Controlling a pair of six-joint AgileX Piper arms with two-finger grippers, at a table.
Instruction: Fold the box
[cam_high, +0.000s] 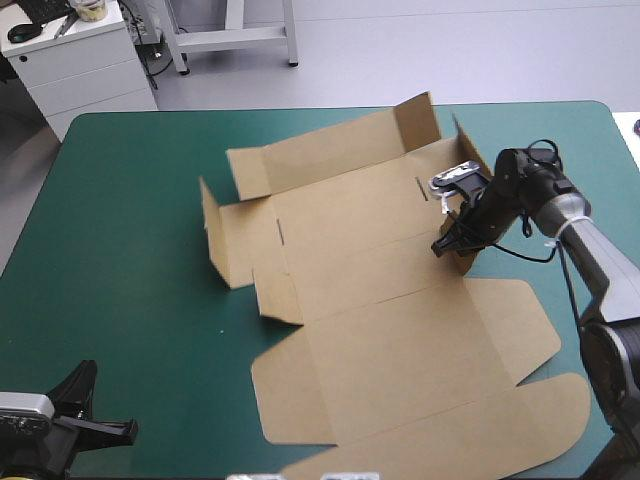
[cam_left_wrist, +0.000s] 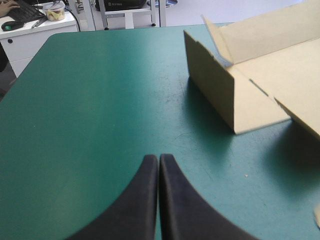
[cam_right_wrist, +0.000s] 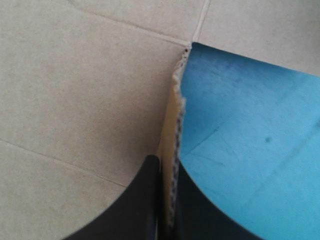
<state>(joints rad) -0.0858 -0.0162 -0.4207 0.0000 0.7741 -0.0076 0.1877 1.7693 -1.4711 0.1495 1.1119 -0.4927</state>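
I reckon it's light, stiff board: my right jaws pinch a flap edge (cam_right_wrist: 176, 125) of the box (cam_high: 390, 300), a sound hold; left jaws closed, empty.

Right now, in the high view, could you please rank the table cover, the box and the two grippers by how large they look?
1. Teal-green table cover.
2. Brown box.
3. Left gripper and right gripper look alike; the left sits nearer the camera, so I will not rank them.
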